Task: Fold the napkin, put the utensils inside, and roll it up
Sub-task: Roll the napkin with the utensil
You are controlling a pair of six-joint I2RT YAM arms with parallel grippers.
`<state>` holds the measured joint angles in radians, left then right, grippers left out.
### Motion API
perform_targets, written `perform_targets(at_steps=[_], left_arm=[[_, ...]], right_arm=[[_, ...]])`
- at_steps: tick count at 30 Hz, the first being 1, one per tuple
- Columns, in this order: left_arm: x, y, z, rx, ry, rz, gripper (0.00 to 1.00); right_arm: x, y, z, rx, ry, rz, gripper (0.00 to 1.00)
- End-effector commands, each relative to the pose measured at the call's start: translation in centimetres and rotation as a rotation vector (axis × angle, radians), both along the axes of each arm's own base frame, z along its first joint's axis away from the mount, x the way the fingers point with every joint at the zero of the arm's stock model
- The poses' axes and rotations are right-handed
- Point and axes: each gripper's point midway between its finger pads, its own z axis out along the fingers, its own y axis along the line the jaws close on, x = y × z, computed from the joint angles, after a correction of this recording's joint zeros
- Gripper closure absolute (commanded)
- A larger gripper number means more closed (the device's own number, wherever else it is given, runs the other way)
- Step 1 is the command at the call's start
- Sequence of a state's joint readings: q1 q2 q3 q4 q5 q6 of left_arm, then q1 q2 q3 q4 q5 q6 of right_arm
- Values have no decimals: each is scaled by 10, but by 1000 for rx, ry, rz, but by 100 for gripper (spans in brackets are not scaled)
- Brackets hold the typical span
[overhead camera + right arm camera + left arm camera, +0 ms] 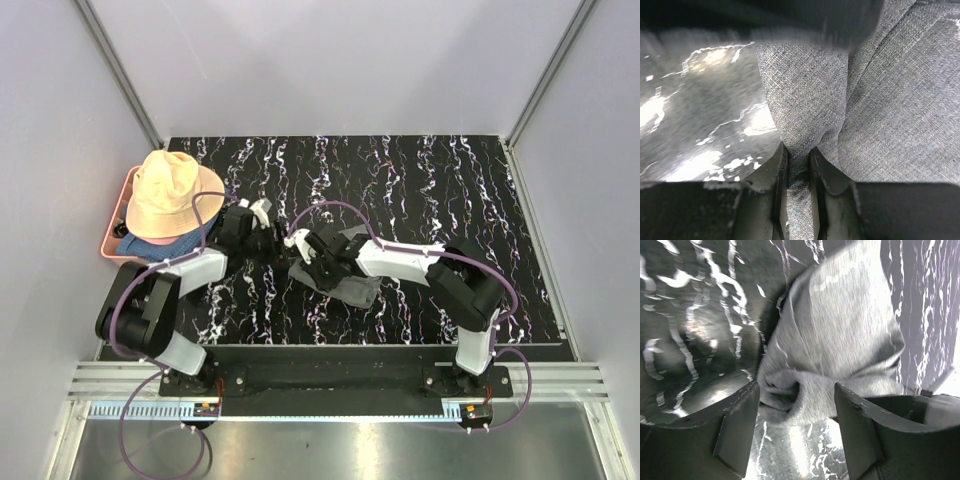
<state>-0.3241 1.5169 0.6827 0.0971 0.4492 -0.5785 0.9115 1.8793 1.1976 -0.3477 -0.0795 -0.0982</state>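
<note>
The grey napkin (350, 288) lies bunched on the black marbled table between the two arms. In the left wrist view the napkin (840, 340) is a rumpled mass, and its near end sits just past the fingertips of my left gripper (796, 390). Those jaws stand open with only the cloth's end in the gap, and neither one presses it. My right gripper (799, 150) is shut on a pinched fold of the napkin (890, 100). From above, the left gripper (272, 232) and the right gripper (303, 262) are close together at the napkin's left end. The utensils are out of view.
A peach floppy hat (172, 200) rests on a pink tray (112, 245) at the table's left edge, over a blue cloth (150, 245). Grey walls enclose the table (450, 190) on three sides.
</note>
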Motion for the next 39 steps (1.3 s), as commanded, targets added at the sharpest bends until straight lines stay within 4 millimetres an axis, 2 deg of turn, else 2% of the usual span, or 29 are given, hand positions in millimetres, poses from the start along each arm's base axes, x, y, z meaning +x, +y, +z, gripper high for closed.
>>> perform_targets(at_steps=[1, 5, 9, 14, 24, 33, 38, 39], left_arm=[[0, 26, -3, 69, -34, 99, 35], [-7, 25, 4, 13, -83, 111, 35], [-13, 14, 20, -72, -156, 60, 36], [-26, 7, 19, -119, -172, -2, 37], [-23, -17, 28, -213, -199, -102, 39], [-22, -35, 14, -208, -159, -154, 43], [-19, -38, 8, -202, -146, -159, 52], [-20, -39, 4, -200, -132, -163, 56]], right_arm=[[-41, -9, -11, -3, 223, 29, 83], [-46, -1, -1, 94, 325, 48, 84], [-45, 2, 5, 159, 401, 55, 85], [-37, 0, 14, 259, 506, 46, 85], [-26, -8, 5, 382, 682, 24, 84], [-22, -13, -6, 438, 778, 5, 83], [-19, -15, -12, 453, 807, -3, 83], [-18, -16, -12, 455, 806, -7, 82]])
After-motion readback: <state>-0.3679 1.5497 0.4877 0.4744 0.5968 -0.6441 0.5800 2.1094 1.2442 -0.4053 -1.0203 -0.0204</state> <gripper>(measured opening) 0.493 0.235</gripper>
